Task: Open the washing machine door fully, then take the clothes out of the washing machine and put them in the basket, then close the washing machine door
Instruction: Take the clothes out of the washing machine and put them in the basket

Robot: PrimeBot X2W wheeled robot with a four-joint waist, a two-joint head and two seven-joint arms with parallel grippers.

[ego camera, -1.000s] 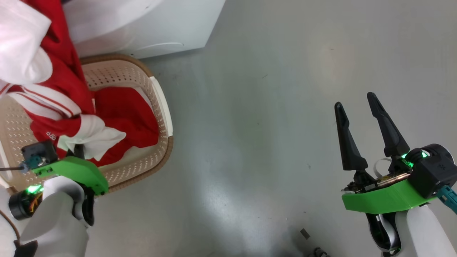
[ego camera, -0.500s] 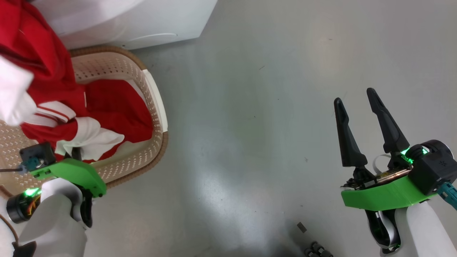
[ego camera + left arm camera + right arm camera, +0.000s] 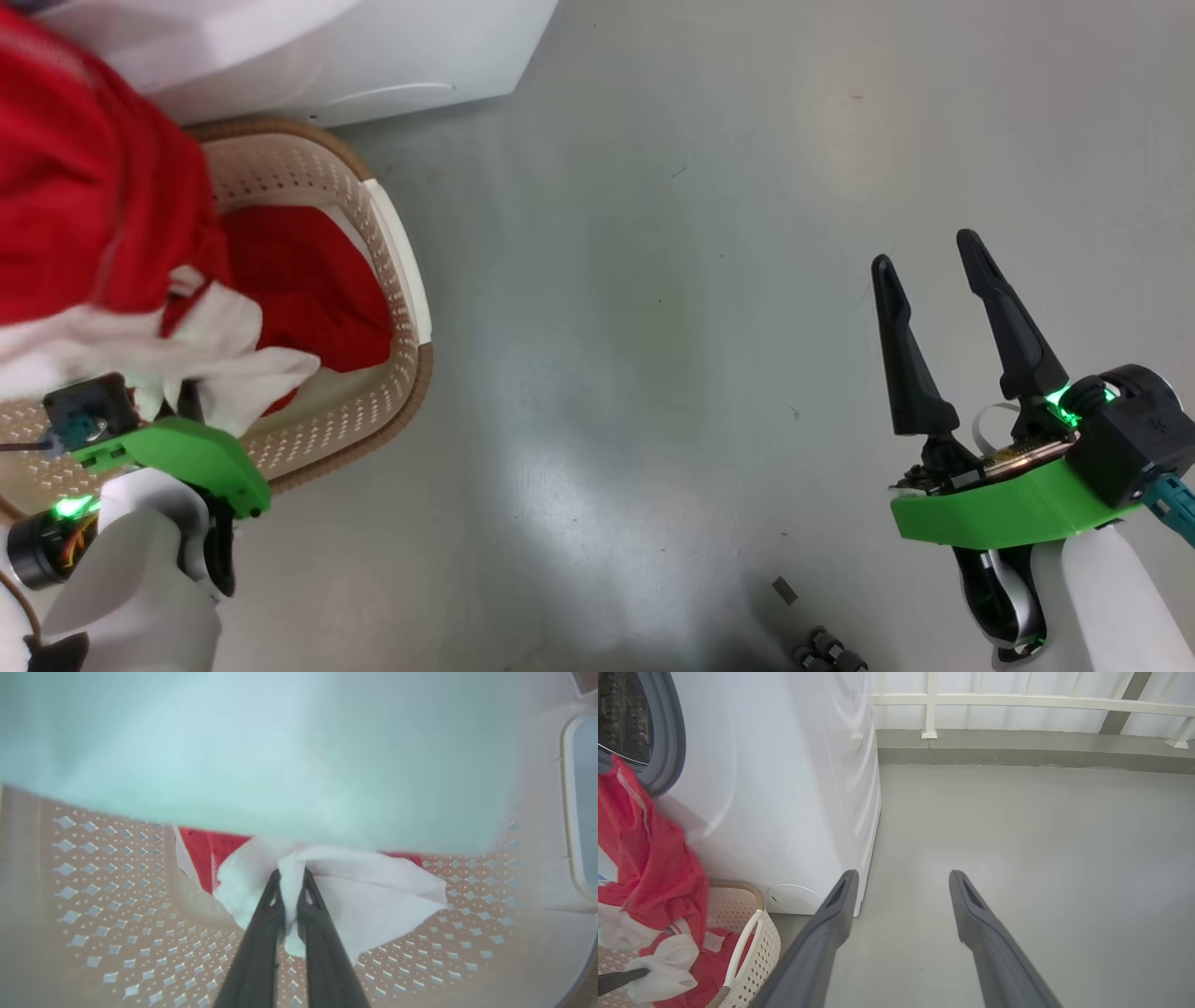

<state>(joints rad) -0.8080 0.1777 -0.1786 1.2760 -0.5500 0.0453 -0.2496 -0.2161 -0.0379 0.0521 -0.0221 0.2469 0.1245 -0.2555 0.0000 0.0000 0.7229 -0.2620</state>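
The left gripper (image 3: 290, 877), pinched shut on a white fold of the clothes (image 3: 93, 187), holds them above the basket (image 3: 422, 369) at the foot of the washing machine (image 3: 784, 788); the right gripper (image 3: 924, 254) hangs wide open and empty. Unloading appears under way: the next move calls for lowering the bundle and releasing it into the basket.

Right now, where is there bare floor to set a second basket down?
The grey floor between the basket and the open right claw is bare, as is the stretch beside the washing machine up to the railing. Crowded: the basket, where the left claw grips the clothes.
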